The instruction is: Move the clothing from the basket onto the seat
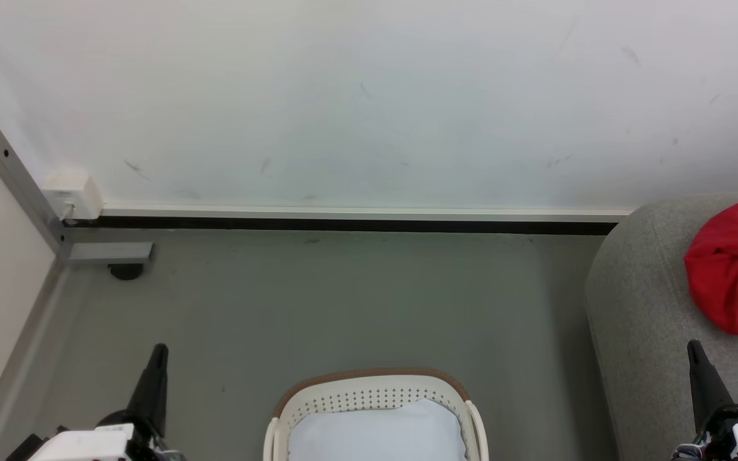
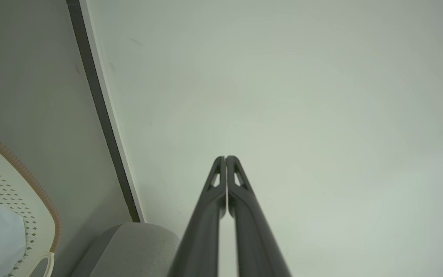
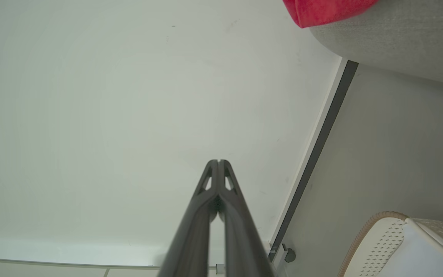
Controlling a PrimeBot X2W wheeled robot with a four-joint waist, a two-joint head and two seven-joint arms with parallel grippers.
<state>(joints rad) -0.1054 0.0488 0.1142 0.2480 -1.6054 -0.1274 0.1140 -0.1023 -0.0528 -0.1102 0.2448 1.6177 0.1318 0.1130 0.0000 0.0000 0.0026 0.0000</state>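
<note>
Plainly, neither arm had hold of anything: your left gripper point(image 1: 157, 358) and right gripper point(image 1: 696, 352) each had its two fingers pressed tip to tip, empty, raised on either side of the basket point(image 1: 369, 394). The basket stood on the floor point(image 1: 343, 301) low in the head view with a pale blue-white garment point(image 1: 375, 429) lying in it. The likeliest trouble, as I judge it, was reaching down with the fingers closed like that: they would prod the cloth or slide off it rather than take it, so you needed to part them first. A shallow pinch could also lift only a fold and let the rest drag over its rim, tipping what looked a light basket. On the carry, the seat point(image 1: 644, 307) was close on the right, its rounded edge facing the basket; a low swing could snag the cloth there, and a careless drop could shove the red garment point(image 1: 734, 269) lying on it. For room, the floor between basket and wall point(image 1: 369, 96) was open; the metal frame leg point(image 1: 20, 186) hemmed your left arm, the seat your right.
</note>
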